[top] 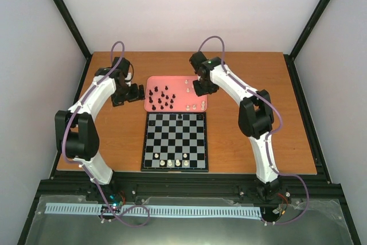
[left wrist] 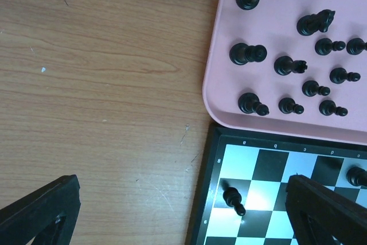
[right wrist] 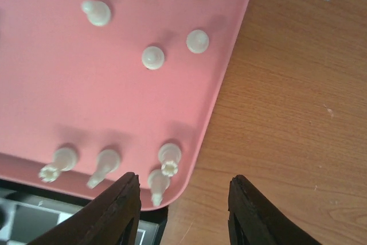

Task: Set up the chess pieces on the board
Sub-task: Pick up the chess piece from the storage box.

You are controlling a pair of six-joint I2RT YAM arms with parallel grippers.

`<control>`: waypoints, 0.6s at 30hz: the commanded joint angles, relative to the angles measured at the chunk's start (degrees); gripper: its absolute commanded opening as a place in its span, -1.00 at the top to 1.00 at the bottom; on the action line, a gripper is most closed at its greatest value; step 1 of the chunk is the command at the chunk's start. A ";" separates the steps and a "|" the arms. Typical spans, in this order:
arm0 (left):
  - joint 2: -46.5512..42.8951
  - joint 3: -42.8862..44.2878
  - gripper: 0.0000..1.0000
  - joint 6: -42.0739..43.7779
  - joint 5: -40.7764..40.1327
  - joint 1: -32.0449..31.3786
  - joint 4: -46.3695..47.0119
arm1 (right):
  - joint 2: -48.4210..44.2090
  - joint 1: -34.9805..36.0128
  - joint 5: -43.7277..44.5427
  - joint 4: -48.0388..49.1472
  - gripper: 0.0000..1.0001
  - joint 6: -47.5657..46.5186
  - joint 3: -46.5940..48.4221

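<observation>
Both arms reach forward, elbows bent — right tool (right wrist: 183, 183) hangs spread, empty, over the pink tray (right wrist: 69, 96) corner; left tool (left wrist: 182, 185) likewise spread beside the tray.

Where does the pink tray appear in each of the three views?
Top external: the pink tray lies at centre, just beyond the board.
Left wrist: tray upper right, board below it.
Right wrist: tray left and top, board at bottom left.
Shared landmark: the board's edge beside the tray.
</observation>
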 commanded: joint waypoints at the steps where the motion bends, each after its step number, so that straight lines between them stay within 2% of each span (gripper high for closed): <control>1: 1.59 2.58 -1.00 0.50 -0.67 -0.18 -0.10 | 2.33 -0.08 -0.50 -2.05 0.14 -3.98 3.22; 10: 3.12 2.29 -1.00 0.93 -0.79 -0.16 1.16 | 3.57 -0.54 -2.72 -1.67 0.20 -4.95 1.61; 18: 2.86 2.73 -1.00 0.65 -0.96 -0.16 1.61 | 2.14 0.26 -11.17 1.93 0.22 -4.44 0.55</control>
